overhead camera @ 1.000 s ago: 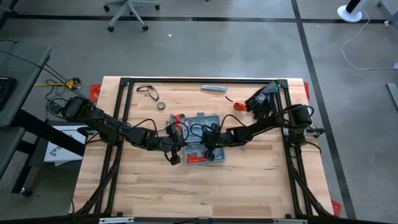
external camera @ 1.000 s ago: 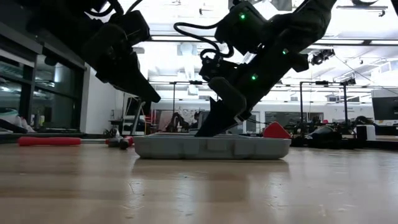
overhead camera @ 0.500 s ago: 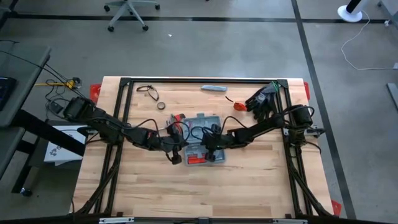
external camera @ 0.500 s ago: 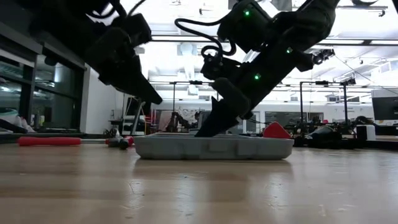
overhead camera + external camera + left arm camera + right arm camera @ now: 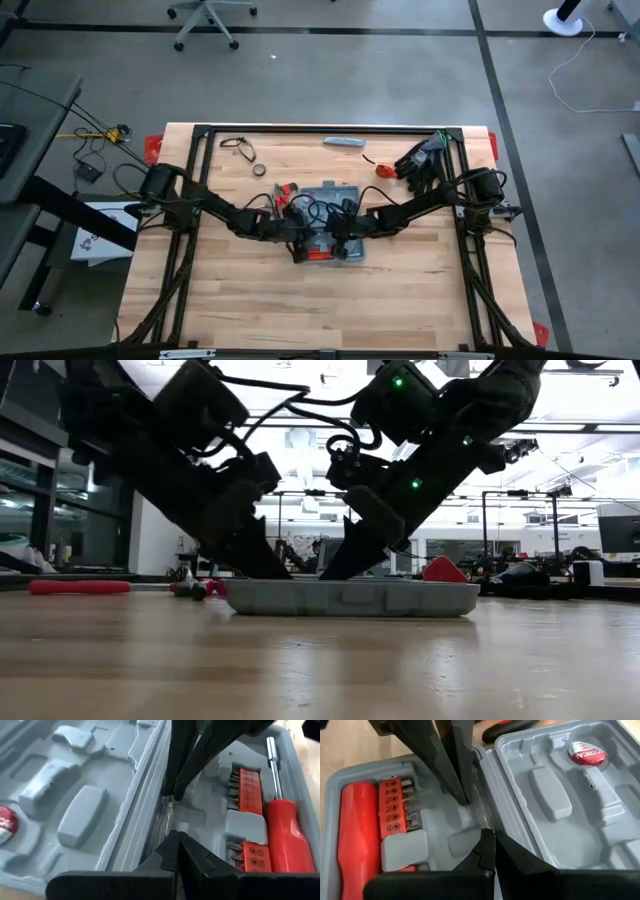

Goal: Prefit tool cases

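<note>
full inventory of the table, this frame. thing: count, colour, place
tool case: 1, blue-grey, open flat at table centre
screwdriver: 1, red handle, seated in the case's tool half
bit holders: 2, red, in the case beside the screwdriver
clear slim piece: 1, transparent, in the case by the hinge
round disc: 1, red, in the case's other half
gloves: black, far right of table
slim bar: 1, grey, far edge
small red item: 1, beside the gloves
left gripper: fingers shut, over the clear piece
right gripper: fingers shut, facing it
</note>
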Controlling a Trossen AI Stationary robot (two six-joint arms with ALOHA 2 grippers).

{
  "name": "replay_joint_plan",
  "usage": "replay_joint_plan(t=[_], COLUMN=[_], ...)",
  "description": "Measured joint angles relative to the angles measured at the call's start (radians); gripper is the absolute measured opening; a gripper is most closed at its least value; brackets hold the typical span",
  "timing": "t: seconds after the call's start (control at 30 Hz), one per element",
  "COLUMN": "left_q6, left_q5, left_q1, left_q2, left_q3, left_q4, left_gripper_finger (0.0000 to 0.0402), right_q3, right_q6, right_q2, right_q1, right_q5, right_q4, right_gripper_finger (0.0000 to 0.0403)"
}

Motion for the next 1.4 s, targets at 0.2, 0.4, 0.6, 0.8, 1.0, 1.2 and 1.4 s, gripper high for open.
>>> replay_joint_plan(t=[0.2, 0.4, 0.6, 0.8, 1.0, 1.2, 1.4], left_q6=[0.033, 0.107, 0.163, 0.195, 0.177, 0.133, 0.133], left_q5=[0.017, 0.036, 0.032, -0.011, 0.022, 0.03, 0.03], left_q1=[-0.003, -0.004, -0.002, 0.001, 0.018, 0.039, 0.039], left_q2=[0.003, -0.061, -0.124, -0.136, -0.112, -0.079, -0.068], left_q3=[-0.002, -0.008, -0.007, -0.007, -0.006, -0.002, -0.003], left_q4=[0.018, 0.01, 0.0, 0.004, -0.037, -0.055, -0.034], left_gripper_finger=[0.0, 0.0, 0.0, 0.0, 0.0, 0.0, 0.0], right_q3=[0.0, 0.001, 0.001, 0.001, 0.001, 0.001, 0.001], right_q6=[0.004, 0.001, -0.007, -0.008, -0.027, -0.033, -0.033], right_q2=[-0.002, 0.0, -0.005, -0.006, -0.006, -0.006, -0.005], right_q1=[0.001, 0.001, 0.003, 0.003, 0.008, 0.014, 0.013], right_q5=[0.006, 0.014, 0.015, 0.016, 0.016, 0.01, -0.004], right_q4=[-0.011, 0.0, -0.005, -0.003, 0.041, 0.078, 0.075], right_gripper_finger=[0.0, 0.0, 0.0, 0.0, 0.0, 0.0, 0.0])
